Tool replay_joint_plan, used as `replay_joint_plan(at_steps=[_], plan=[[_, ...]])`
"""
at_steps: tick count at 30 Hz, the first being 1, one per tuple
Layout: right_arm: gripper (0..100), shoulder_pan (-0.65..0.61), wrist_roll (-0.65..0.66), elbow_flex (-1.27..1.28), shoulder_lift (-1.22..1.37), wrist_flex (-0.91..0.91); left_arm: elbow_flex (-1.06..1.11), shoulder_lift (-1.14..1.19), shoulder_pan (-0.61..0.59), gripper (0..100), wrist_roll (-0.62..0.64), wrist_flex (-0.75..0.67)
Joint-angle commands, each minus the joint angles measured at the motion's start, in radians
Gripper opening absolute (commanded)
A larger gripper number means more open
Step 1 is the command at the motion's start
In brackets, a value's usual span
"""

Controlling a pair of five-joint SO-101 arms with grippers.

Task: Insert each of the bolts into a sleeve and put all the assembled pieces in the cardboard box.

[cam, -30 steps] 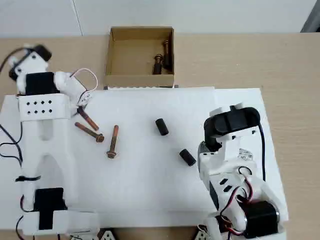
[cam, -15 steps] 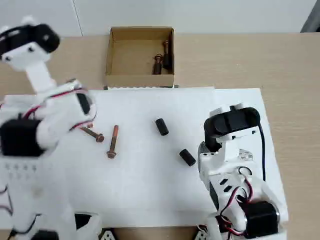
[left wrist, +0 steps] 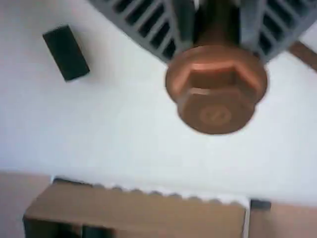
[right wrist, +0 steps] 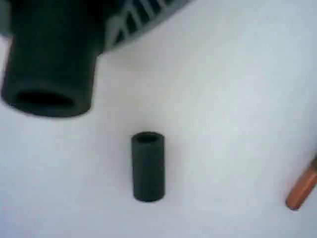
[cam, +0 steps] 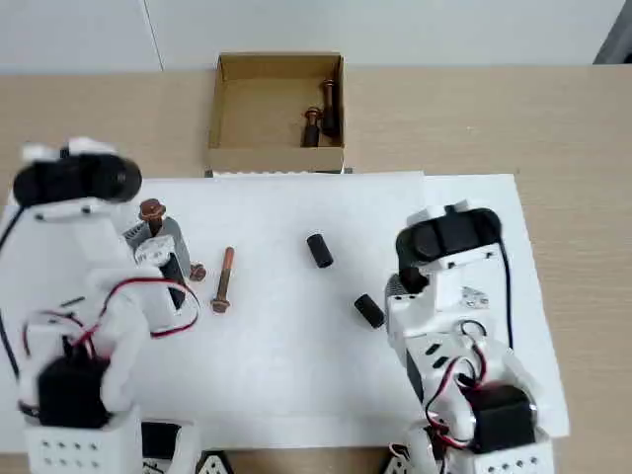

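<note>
Firmly clenched in your left fingers (left wrist: 143,25) just under its head, the bolt (left wrist: 216,89) looks like stiff, slick metal, so grip the shank hard

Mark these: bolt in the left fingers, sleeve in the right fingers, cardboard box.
bolt (left wrist: 216,94): left wrist view, on its hex head.
sleeve (right wrist: 49,54): right wrist view, on its side wall.
cardboard box (cam: 276,158): high view, on its near wall.
</note>
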Motion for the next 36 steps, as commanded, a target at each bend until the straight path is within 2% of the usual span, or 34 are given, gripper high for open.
replay_joint_plan(at_steps=[1, 3, 9, 13, 22, 28, 36], plan=[[0.2, -0.041, 0.009, 0.049, -0.008, -0.096, 0.145, -0.126, 0.023, 1, -0.005, -0.153], [0.2, -0.071, 0.009, 0.098, -0.008, -0.150, 0.225, -0.183, 0.051, 1, 0.009, -0.215], [0.2, -0.176, 0.026, 0.213, -0.008, -0.318, 0.407, -0.336, 0.178, 1, 0.161, -0.377], [0.2, -0.246, 0.069, 0.227, -0.008, -0.364, 0.499, -0.413, 0.227, 1, 0.222, -0.465], [0.2, -0.343, 0.176, 0.232, -0.008, -0.387, 0.585, -0.505, 0.255, 1, 0.318, -0.542], [0.2, -0.349, 0.327, 0.299, -0.008, -0.536, 0.582, -0.508, 0.255, 1, 0.377, -0.577], [0.2, -0.409, 0.373, 0.350, -0.008, -0.650, 0.582, -0.505, 0.255, 1, 0.453, -0.574]])
